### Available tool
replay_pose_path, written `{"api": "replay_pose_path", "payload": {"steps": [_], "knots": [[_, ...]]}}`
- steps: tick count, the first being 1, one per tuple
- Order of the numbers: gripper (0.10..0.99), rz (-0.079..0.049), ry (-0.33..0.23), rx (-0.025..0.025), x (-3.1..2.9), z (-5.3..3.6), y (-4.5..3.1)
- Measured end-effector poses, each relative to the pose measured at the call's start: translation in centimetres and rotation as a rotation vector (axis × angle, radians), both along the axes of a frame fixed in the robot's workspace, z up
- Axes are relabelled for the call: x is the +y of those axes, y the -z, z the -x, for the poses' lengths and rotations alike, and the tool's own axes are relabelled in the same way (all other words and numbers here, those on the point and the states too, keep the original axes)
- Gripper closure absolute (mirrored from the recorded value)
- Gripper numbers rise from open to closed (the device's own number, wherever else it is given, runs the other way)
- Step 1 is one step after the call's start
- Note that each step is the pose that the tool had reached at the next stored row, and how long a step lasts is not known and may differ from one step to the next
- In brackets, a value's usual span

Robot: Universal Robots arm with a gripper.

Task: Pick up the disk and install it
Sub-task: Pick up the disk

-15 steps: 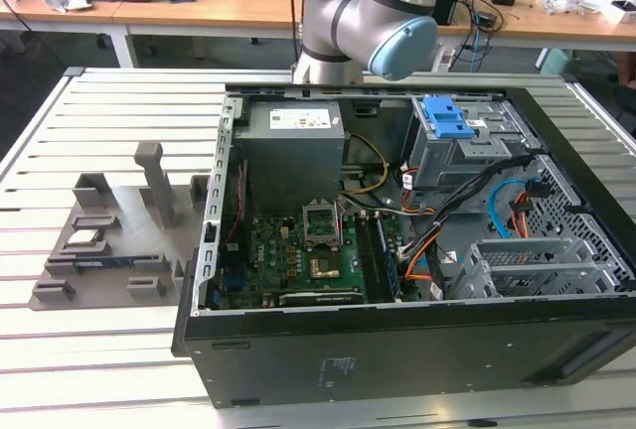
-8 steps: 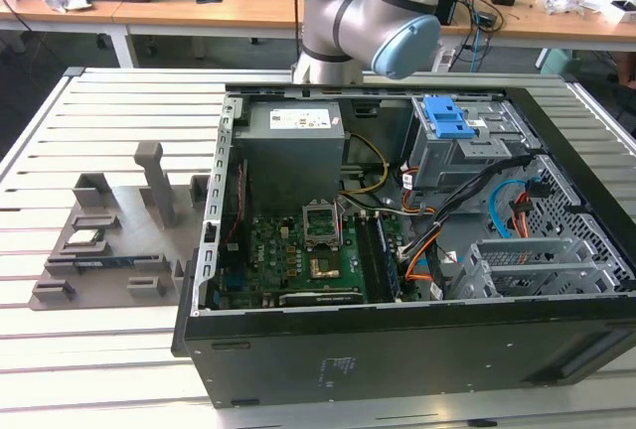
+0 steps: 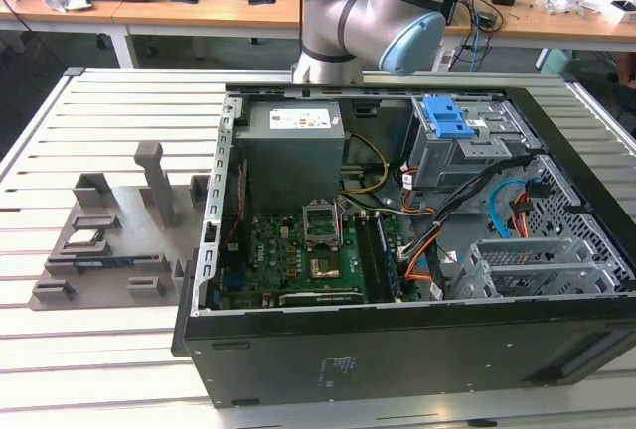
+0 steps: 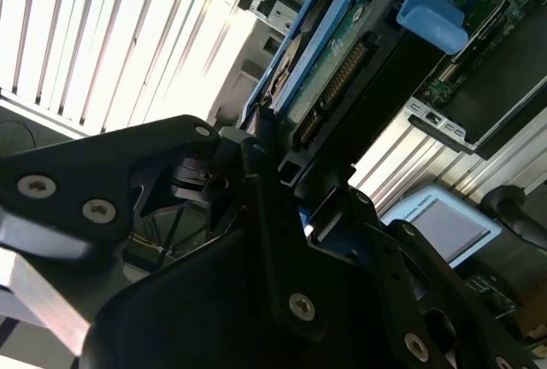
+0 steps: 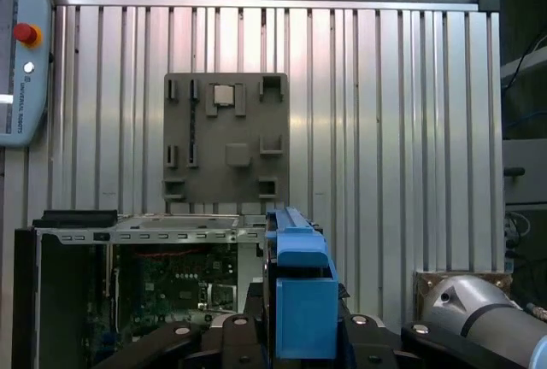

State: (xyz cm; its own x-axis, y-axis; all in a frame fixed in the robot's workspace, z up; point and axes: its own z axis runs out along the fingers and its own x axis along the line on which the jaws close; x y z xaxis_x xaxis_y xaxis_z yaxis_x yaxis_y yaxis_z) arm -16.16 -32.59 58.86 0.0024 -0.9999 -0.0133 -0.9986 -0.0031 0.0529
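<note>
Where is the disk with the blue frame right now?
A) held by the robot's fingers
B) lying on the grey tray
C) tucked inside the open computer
A: in the second wrist view the disk, in its blue frame, sits clamped between the black fingers and is not lying on anything.

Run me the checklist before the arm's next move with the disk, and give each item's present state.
1. Grip on the disk: ok, the gripper is shut on it.
2. Blue frame on the disk: ok, clipped on.
3. Disk off the grey fixture plate: ok, held high above the table.
4. Computer case open: ok, motherboard exposed.
5. Grey bay free inside: cannot tell.
</note>
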Motion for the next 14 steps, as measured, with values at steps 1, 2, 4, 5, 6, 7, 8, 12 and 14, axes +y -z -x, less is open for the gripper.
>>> {"api": "replay_pose_path", "payload": {"steps": [1, 2, 4, 5, 6, 7, 8, 12, 14], "knots": [[0.722, 0.0, 0.0, 0.0, 0.0, -0.43, 0.0], [0.722, 0.0, 0.0, 0.0, 0.0, -0.82, 0.0], [0.722, 0.0, 0.0, 0.0, 0.0, -1.39, 0.0], [0.722, 0.0, 0.0, 0.0, 0.0, -1.67, 0.0], [0.722, 0.0, 0.0, 0.0, 0.0, -1.94, 0.0], [0.722, 0.0, 0.0, 0.0, 0.0, -2.34, 0.0], [0.722, 0.0, 0.0, 0.0, 0.0, -2.64, 0.0], [0.722, 0.0, 0.0, 0.0, 0.0, -4.3, 0.0], [0.722, 0.0, 0.0, 0.0, 0.0, -4.9, 0.0]]}}
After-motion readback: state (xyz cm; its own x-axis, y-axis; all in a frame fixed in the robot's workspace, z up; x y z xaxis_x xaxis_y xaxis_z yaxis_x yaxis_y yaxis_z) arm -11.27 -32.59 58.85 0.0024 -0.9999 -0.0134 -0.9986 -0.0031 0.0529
